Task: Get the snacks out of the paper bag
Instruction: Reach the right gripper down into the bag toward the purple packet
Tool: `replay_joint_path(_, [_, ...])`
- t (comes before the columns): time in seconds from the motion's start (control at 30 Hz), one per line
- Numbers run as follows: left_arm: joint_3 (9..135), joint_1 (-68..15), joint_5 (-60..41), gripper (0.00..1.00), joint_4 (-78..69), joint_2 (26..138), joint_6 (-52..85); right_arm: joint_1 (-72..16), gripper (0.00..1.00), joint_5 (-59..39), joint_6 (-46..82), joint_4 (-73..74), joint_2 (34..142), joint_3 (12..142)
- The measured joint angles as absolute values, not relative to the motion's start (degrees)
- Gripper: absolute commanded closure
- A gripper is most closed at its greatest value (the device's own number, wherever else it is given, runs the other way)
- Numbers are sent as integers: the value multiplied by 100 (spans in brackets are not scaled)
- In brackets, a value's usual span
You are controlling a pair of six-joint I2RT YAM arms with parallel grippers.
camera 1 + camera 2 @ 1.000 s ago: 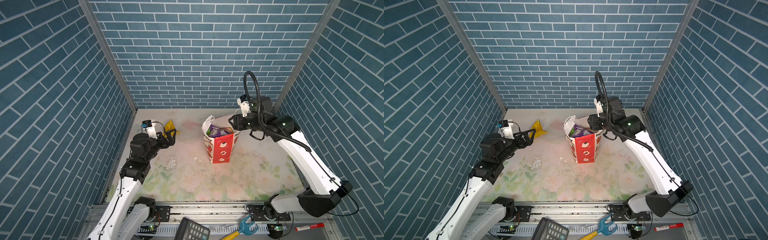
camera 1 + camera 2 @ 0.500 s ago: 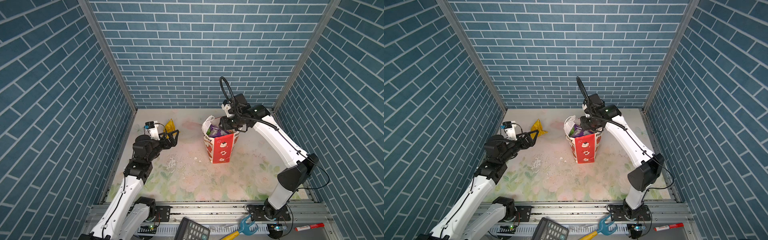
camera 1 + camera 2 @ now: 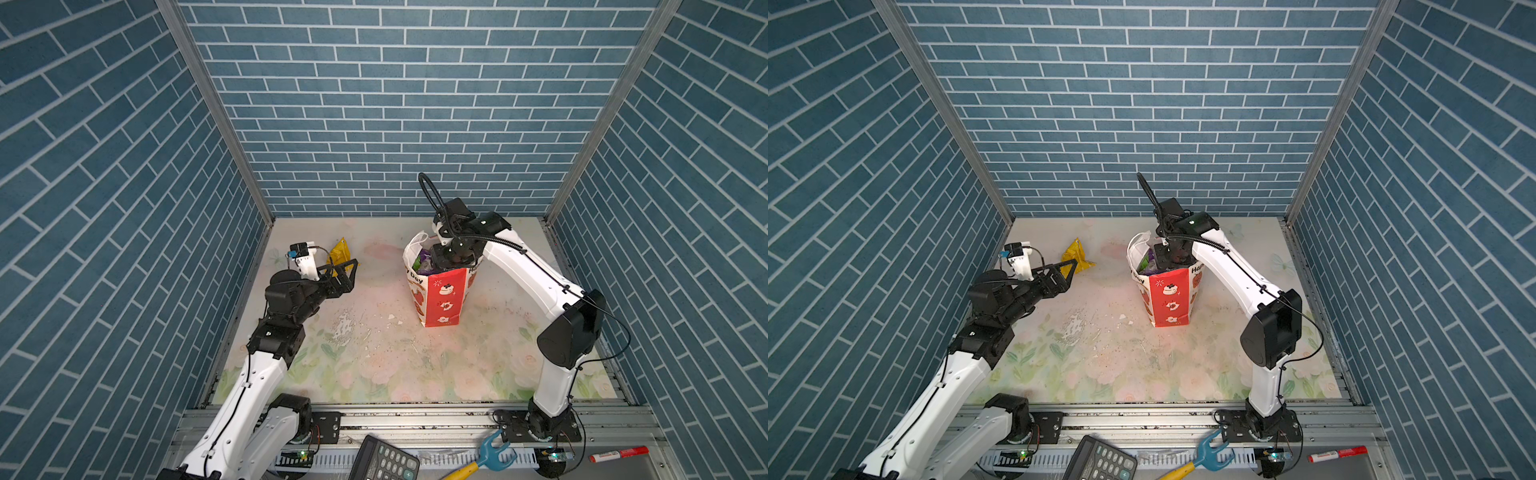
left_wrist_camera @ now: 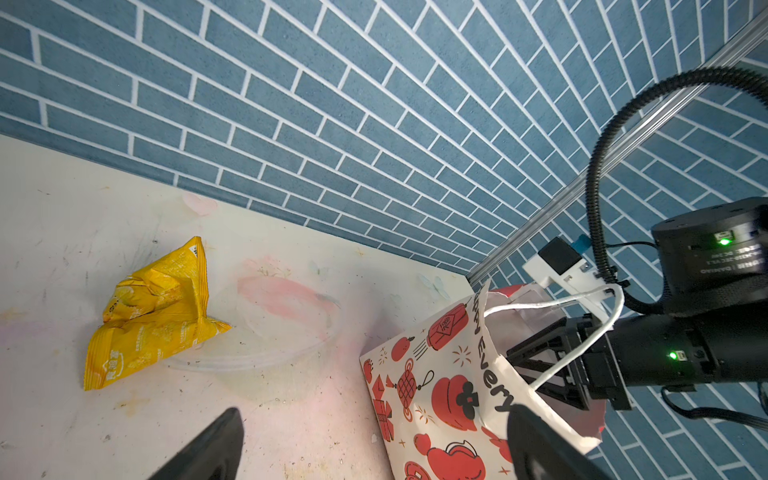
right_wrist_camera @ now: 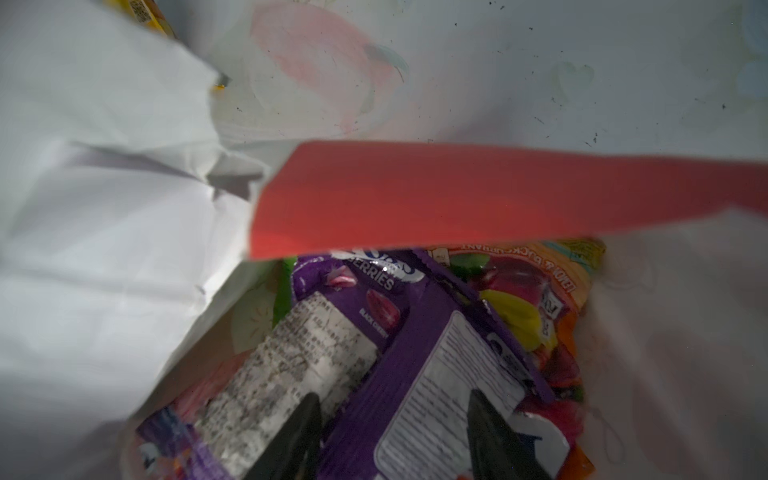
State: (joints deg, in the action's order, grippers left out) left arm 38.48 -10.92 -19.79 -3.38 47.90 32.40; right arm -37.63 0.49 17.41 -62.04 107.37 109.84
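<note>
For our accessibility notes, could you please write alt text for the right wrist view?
Looking down into the open paper bag, the right gripper has its two dark fingers spread over a purple packet. An orange packet lies beside it, and a red side panel folds across the bag's mouth.

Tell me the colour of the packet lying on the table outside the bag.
Yellow. The packet shows best in the left wrist view.

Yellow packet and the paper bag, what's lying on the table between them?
Nothing; the stretch from the yellow packet up to the paper bag is bare tabletop. The left wrist view shows it.
</note>
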Motion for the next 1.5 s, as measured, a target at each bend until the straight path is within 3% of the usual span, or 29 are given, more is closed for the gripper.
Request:
replay_joint_path(0.07, [3848, -1092, -1979, 1, -336, 4790, 3242, -3763, 65, 73, 1761, -6147, 10770, 10923])
replay_joint_path(0.2, [3848, -1092, -1959, 0, -331, 4790, 3247, -3776, 97, 106, 1767, -5983, 10768, 10783])
replay_joint_path(0.23, [3848, -1092, -1955, 0, -329, 4790, 3249, -3776, 100, 113, 1763, -5940, 10768, 10753])
replay_joint_path(1.0, [3848, -1092, -1935, 0, -200, 4742, 3260, -3778, 100, 180, 1822, -5164, 9653, 10532])
replay_joint_path(1.13, [3848, -1092, -1938, 0, -193, 4703, 3264, -3778, 72, 75, 1804, -5505, 9872, 10989])
replay_joint_path(1.4, [3848, -1092, -1925, 0, -154, 4593, 3264, -3817, 48, -27, 1789, -6169, 10348, 11174])
replay_joint_path(1.5, [3848, -1092, -1927, 0, -154, 4602, 3273, -3837, 32, -12, 1767, -6407, 10530, 11190])
